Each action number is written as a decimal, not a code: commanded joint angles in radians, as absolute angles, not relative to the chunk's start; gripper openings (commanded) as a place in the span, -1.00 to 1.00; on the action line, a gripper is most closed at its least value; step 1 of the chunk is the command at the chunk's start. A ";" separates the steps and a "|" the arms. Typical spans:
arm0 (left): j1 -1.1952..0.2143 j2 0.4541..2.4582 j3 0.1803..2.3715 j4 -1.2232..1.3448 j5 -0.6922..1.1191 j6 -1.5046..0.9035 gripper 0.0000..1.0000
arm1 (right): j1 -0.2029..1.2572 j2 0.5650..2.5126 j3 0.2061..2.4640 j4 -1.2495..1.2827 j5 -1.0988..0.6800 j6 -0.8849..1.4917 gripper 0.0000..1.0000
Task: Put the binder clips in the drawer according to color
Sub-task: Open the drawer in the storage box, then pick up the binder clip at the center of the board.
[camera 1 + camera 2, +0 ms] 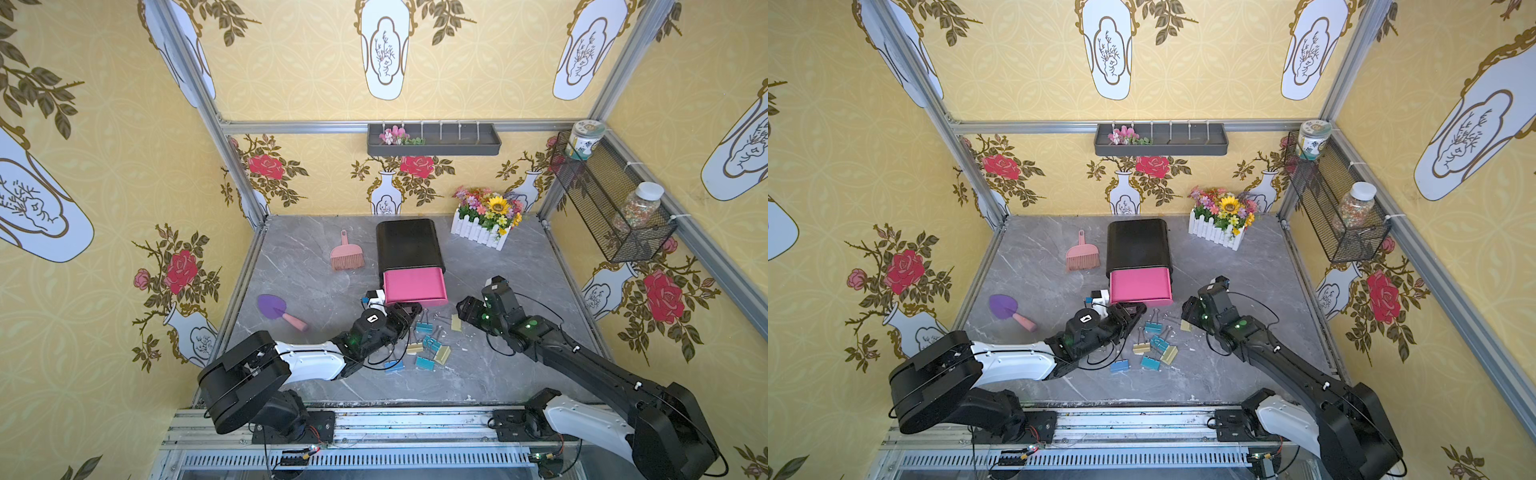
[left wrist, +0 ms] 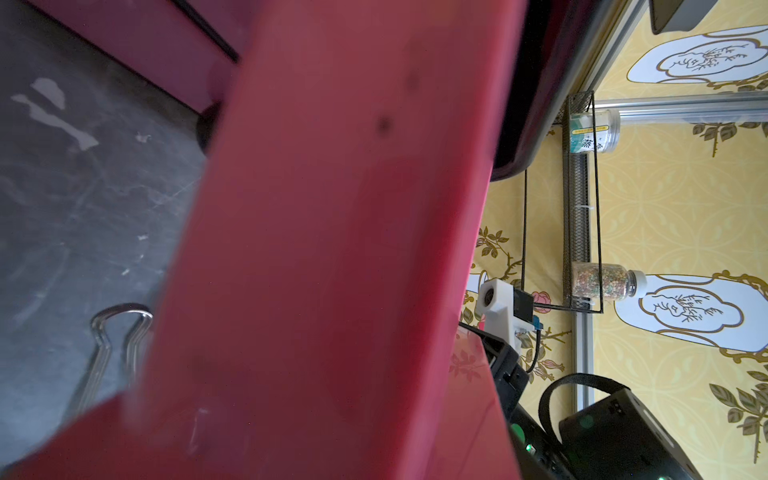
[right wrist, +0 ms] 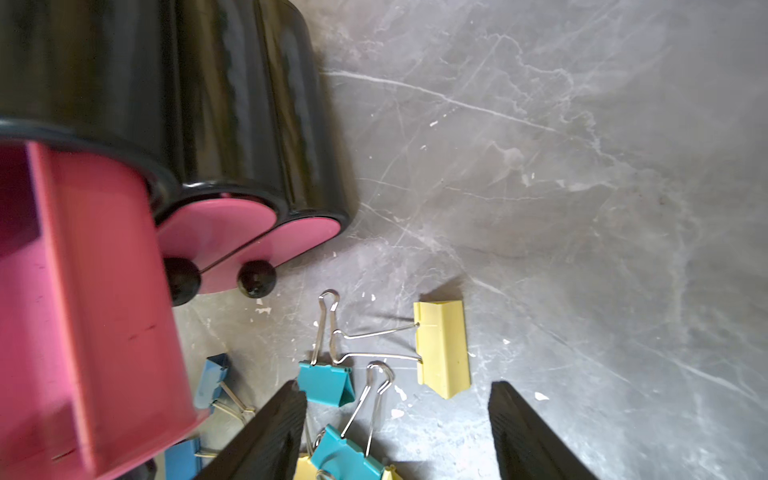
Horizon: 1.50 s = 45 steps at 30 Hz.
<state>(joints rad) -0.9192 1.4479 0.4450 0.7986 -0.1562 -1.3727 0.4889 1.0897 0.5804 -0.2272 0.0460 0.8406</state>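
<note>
Several binder clips lie loose on the grey table in front of the drawer unit: a teal one (image 1: 424, 327), a gold one (image 1: 456, 322), a blue one (image 1: 393, 365). The top pink drawer (image 1: 413, 284) stands pulled out of its black case (image 1: 407, 245). My left gripper (image 1: 409, 309) sits against that drawer's front lower edge; pink plastic (image 2: 332, 249) fills the left wrist view and hides the jaws. My right gripper (image 3: 399, 390) hangs open over the clips, a yellow clip (image 3: 442, 347) and a teal clip (image 3: 324, 382) just beyond its fingers, nothing held.
A pink hand brush (image 1: 347, 253) lies left of the case, a purple trowel (image 1: 280, 311) further left. A flower box with a white fence (image 1: 486, 222) stands at the back right. A wire basket (image 1: 611, 199) with jars hangs on the right wall.
</note>
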 commanded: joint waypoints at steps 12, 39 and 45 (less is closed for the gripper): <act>-0.978 1.327 0.430 0.693 -0.158 -1.353 0.29 | 0.489 1.120 0.592 -0.295 0.087 0.865 0.66; -0.947 0.764 0.473 -0.177 -0.265 -1.203 0.47 | 1.053 1.143 0.610 -0.605 0.275 1.000 0.58; -0.933 0.770 0.483 -0.170 -0.256 -1.183 0.47 | 1.062 1.205 0.569 -0.562 0.289 1.006 0.57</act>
<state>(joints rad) -0.9363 0.7643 0.4770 -0.1837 -0.2726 -1.2106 1.0599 1.1862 0.5739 -0.5762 0.2611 0.9977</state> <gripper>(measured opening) 0.733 0.785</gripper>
